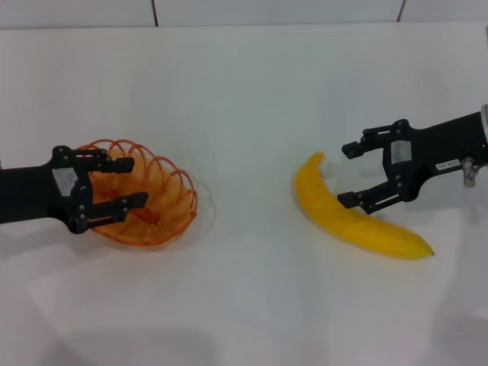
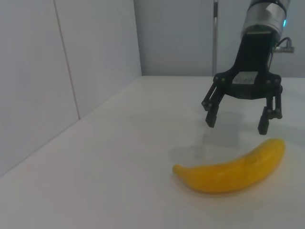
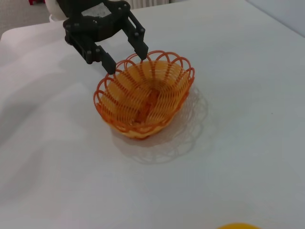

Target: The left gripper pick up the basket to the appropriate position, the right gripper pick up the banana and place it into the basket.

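The white table (image 1: 252, 305) is carrying the shallow orange looped-wire basket (image 1: 164, 200), well left of the smooth yellow banana (image 1: 358, 221). The black unlabelled left gripper (image 1: 130, 183) is gaping over the basket's rim, so the basket pickup looks underway; closing comes next. The labelled right gripper (image 1: 351, 174) is hovering spread above the banana.

I get only a yellow sliver of the banana (image 3: 238, 225) at five o'clock on the right wrist view, the rest cut off. The left gripper (image 1: 126, 183) hides part of the basket (image 1: 168, 198) rim at nine o'clock.
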